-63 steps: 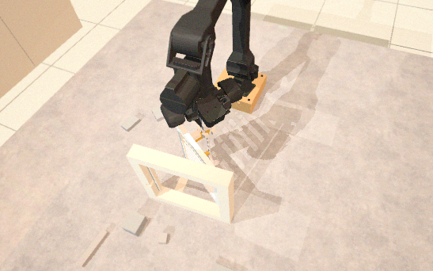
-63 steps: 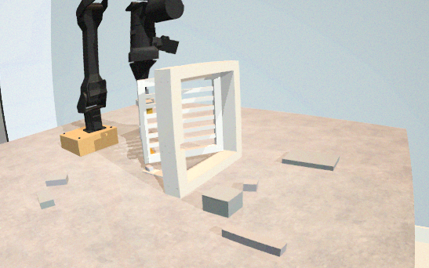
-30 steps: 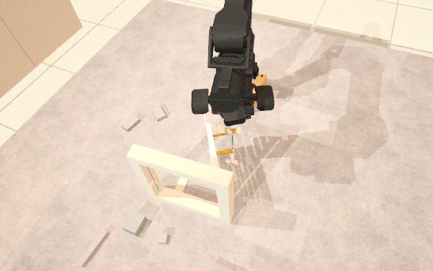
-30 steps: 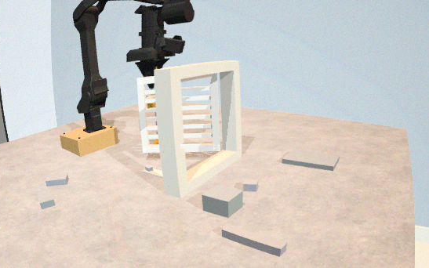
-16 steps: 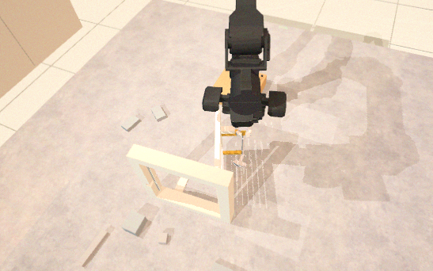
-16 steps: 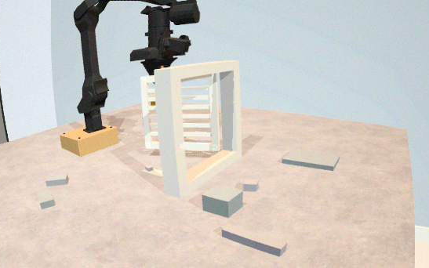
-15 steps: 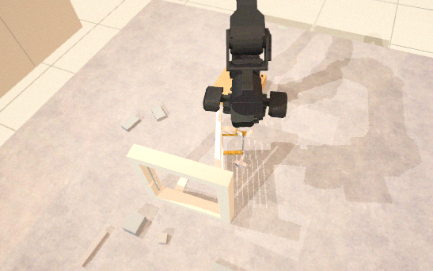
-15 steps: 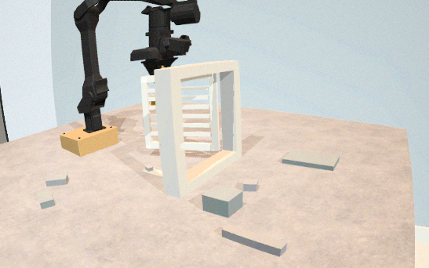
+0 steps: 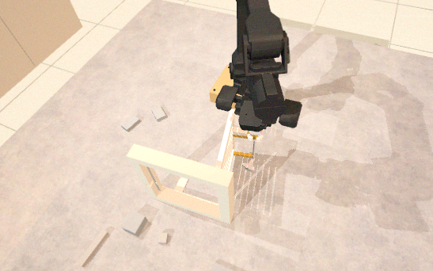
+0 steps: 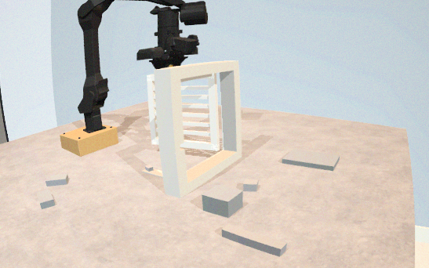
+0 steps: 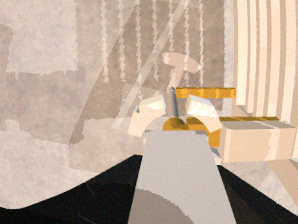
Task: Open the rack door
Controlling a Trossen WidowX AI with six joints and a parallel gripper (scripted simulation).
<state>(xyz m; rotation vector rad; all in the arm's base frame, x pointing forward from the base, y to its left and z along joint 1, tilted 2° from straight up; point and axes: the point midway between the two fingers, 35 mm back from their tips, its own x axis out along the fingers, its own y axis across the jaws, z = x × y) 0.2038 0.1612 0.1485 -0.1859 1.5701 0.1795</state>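
The gripper [image 9: 254,136] [image 11: 176,171], fingers slightly apart, grips the upright handle [image 9: 253,148] [image 11: 173,103] right of the door [image 9: 225,140] [image 10: 213,114] [image 11: 257,55], which stands swung out on the far side of the frame [image 9: 181,162] [image 10: 168,133].

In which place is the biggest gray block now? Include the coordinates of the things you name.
In the exterior view, the thick gray block [image 9: 134,223] [image 10: 222,201] sits in front of the door frame [image 9: 225,198] [image 10: 168,133], between the small gray cube [image 9: 163,238] [image 10: 250,186] and the long gray strip [image 9: 96,247] [image 10: 253,242].

Perhaps workshop: robot arm bolted on tabletop [image 10: 329,204].
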